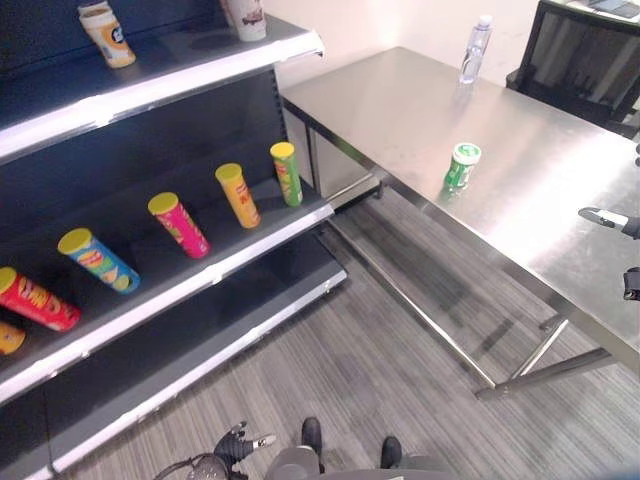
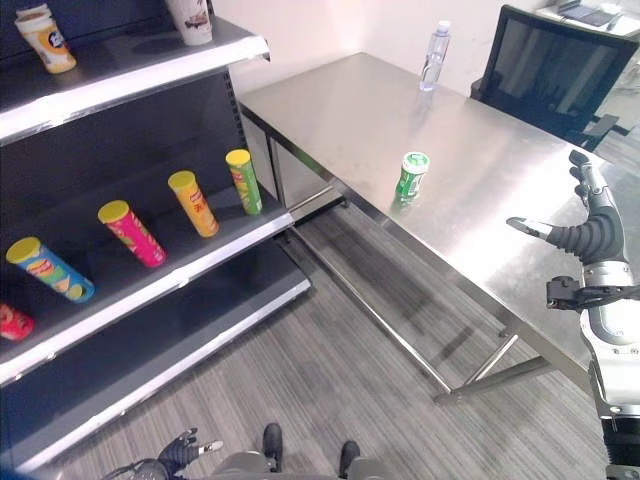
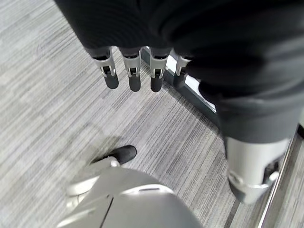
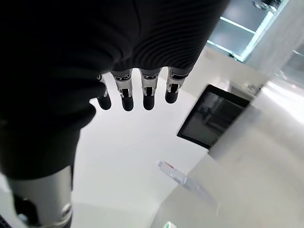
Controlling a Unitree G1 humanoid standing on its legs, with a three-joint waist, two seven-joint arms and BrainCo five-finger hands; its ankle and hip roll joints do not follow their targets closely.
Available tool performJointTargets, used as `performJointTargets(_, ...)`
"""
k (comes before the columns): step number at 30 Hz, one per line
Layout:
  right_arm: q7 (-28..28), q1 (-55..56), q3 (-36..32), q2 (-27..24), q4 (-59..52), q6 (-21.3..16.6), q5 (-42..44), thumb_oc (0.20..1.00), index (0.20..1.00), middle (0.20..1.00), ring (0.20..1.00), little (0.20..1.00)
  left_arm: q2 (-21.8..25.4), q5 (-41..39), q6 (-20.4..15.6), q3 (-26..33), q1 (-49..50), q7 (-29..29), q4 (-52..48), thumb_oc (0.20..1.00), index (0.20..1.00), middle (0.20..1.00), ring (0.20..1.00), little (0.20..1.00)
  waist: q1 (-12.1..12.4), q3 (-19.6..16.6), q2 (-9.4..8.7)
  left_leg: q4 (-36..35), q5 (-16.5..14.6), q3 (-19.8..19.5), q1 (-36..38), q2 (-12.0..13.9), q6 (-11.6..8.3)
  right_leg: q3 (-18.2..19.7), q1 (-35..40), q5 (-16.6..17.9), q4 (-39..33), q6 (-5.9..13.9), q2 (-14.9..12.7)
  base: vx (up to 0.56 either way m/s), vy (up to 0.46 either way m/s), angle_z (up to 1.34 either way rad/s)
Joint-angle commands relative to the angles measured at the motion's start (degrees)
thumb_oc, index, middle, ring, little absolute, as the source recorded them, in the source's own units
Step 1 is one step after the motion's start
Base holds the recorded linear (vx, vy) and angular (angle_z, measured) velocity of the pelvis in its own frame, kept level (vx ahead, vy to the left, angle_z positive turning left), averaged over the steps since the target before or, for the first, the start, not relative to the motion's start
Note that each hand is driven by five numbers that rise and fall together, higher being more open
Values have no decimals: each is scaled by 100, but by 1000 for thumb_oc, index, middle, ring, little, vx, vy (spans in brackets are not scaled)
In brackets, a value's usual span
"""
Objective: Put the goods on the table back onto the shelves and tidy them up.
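Observation:
A small green can point(image 1: 461, 166) with a white lid stands upright on the steel table point(image 1: 540, 190), near its front edge. A clear water bottle point(image 1: 475, 49) stands at the table's far end. My right hand point(image 2: 590, 235) is raised over the table's near right part, well to the right of the green can, open and holding nothing; its straight fingers point(image 4: 148, 90) show in the right wrist view. Down by the floor hangs my left hand point(image 1: 240, 445), fingers point(image 3: 133, 71) straight and empty.
Left of the table stands a dark shelf unit point(image 1: 250, 255). Its middle shelf carries several chip cans standing upright in a row, among them a green one point(image 1: 286, 173) and a pink one point(image 1: 179, 224). Two cups point(image 1: 108, 33) are on the upper shelf. A black chair point(image 2: 545, 70) is behind the table.

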Motion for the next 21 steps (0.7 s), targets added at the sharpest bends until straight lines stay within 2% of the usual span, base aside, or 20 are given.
performJointTargets(1,-174,-333,-15,-204,-187,-180,-177,1000,1000,1000,1000,1000,240,-30,-165,174,-338,88,-136,1000,1000,1000,1000,1000,37,-151,-97,20,-176,-153,118,-110,-141,-112,144,-501,1191,636,-294,122,152,-30)
performJointTargets(2,-175,-343,-9,-205,-184,-180,-178,1000,1000,1000,1000,1000,239,-31,-162,179,-339,88,-139,1000,1000,1000,1000,1000,40,-149,-105,24,-177,-145,112,-119,-137,-99,114,-521,1239,640,-306,85,115,-16)
performJointTargets(4,-247,-429,54,-193,-158,-165,-238,1000,1000,1000,1000,1000,307,-141,-153,195,-367,139,-287,1000,1000,1000,1000,1000,10,-46,-89,24,-240,-226,258,-191,-68,5,-123,-402,1820,565,-400,107,84,3)
performJointTargets(6,-285,-468,91,-131,-111,-168,-282,1000,1000,1000,1000,1000,348,-178,-160,248,-341,169,-327,1000,1000,1000,1000,1000,35,-24,-117,52,-298,-247,293,-204,-60,117,-147,-195,1865,605,-464,121,-6,12)
performJointTargets(9,-298,-551,63,-170,-93,-152,-324,1000,1000,1000,1000,1000,380,-248,-191,293,-262,144,-405,1000,1000,1000,1000,1000,95,-54,-105,19,-352,-267,280,-145,-102,218,-234,-92,1269,703,-443,117,-67,11)
performJointTargets(10,-298,-552,64,-170,-92,-153,-324,1000,1000,1000,1000,1000,379,-248,-191,293,-261,144,-405,1000,1000,1000,1000,1000,95,-56,-103,19,-353,-267,279,-143,-102,218,-233,-89,1265,703,-441,128,-78,-5)
performJointTargets(11,-315,-597,50,-218,-75,-165,-319,1000,1000,1000,1000,1000,375,-255,-207,276,-258,131,-407,1000,1000,1000,1000,1000,95,-59,-116,-29,-403,-289,325,-150,-124,209,-405,12,868,769,-380,214,-91,-10)
performJointTargets(12,-329,-569,-2,-259,-65,-165,-276,1000,1000,1000,1000,1000,359,-266,-201,270,-237,107,-396,1000,1000,1000,1000,1000,22,-26,-143,-24,-519,-366,438,-168,-148,283,-559,206,223,860,-251,308,-130,-27)
performJointTargets(14,-333,-510,-68,-269,-63,-167,-256,1000,1000,1000,1000,1000,351,-240,-197,269,-256,99,-362,1000,1000,1000,1000,1000,-58,13,-155,-41,-610,-427,567,-166,-160,349,-728,346,-60,915,-118,222,-77,-16)
performJointTargets(16,-363,-244,-307,-272,-79,-175,-233,1000,1000,1000,1000,1000,331,-133,-196,235,-347,58,-334,1000,1000,1000,1000,1000,-317,110,-219,-17,-818,-653,837,-176,-194,648,-1001,591,-611,1048,202,250,-98,34)
performJointTargets(17,-362,-228,-321,-271,-85,-177,-232,1000,1000,1000,1000,1000,330,-131,-198,228,-351,58,-330,1000,1000,1000,1000,1000,-317,116,-206,-10,-833,-663,846,-163,-196,635,-977,593,-629,1046,212,269,-152,77)
performJointTargets(19,-252,-21,-421,-330,-104,-163,-163,1000,1000,1000,1000,1000,324,-110,-240,194,-380,41,-372,1000,1000,1000,1000,1000,-364,50,-322,46,-974,-868,991,-135,-266,717,-777,701,-664,940,153,248,-229,75)
performJointTargets(21,-114,223,-545,-339,-151,-126,-117,1000,1000,1000,1000,1000,303,-171,-237,222,-412,53,-396,1000,1000,1000,1000,1000,-443,-39,-349,114,-1037,-888,1127,126,-410,586,-648,668,-560,865,144,237,-271,51)
